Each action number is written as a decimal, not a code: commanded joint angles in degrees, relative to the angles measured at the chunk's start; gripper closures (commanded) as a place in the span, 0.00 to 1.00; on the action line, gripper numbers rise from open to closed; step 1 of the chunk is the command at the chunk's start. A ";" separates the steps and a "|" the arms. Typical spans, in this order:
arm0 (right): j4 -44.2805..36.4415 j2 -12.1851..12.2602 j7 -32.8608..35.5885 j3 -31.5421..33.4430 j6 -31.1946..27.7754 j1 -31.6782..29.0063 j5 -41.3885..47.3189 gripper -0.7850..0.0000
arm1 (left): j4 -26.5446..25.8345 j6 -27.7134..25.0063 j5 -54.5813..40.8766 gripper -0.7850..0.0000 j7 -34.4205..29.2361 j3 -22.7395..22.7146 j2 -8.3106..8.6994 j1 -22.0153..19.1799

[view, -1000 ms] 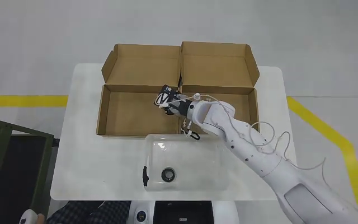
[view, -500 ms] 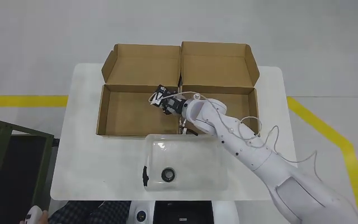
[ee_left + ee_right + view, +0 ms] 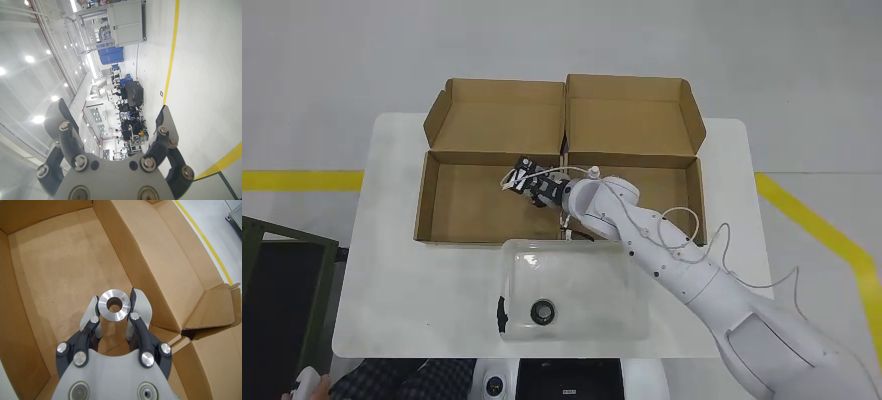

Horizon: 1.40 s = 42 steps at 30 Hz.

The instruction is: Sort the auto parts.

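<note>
Right gripper (image 3: pixel 114 309) is seen above the left cardboard box (image 3: pixel 56 266), its fingers (image 3: pixel 140 306) clamped on the outer rim of a metal ring (image 3: pixel 114 308), one on each side. The ring's flat machined face and bore are turned toward the wrist camera. Whether the ring rests on the box floor cannot be told. From above, the right gripper (image 3: pixel 529 180) is placed over the right end of the left cardboard box (image 3: pixel 462 205), near its far right corner and just beside the wall shared with the right cardboard box (image 3: pixel 687 190). Both boxes are set side by side along the far part of the white table (image 3: pixel 392 250), lids folded back. A clear plastic bin (image 3: pixel 622 300) is set at the table's near edge, just in front of the boxes; a black ring part (image 3: pixel 542 312) is noted on its floor toward the near left corner. Left gripper (image 3: pixel 113 106) is seen away from the table and pointed out at the workshop floor, fingers (image 3: pixel 166 121) spread wide apart, nothing held between them.
</note>
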 commanded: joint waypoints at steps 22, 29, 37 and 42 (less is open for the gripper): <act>-10.11 0.31 0.55 4.91 -3.52 -4.16 -4.51 0.54 | 0.00 0.00 0.00 0.00 0.00 0.00 0.00 0.00; -21.68 2.07 2.37 8.09 -8.00 -10.13 -5.36 0.53 | 0.00 0.00 0.00 0.00 0.00 0.00 0.00 0.00; -33.26 4.61 2.82 12.19 -16.32 -18.84 -5.75 0.53 | 0.00 0.00 0.00 0.00 0.00 0.00 0.00 0.00; -38.57 6.25 2.71 14.29 -21.81 -24.68 -6.83 0.52 | 0.00 0.00 0.00 0.00 0.00 0.00 0.00 0.00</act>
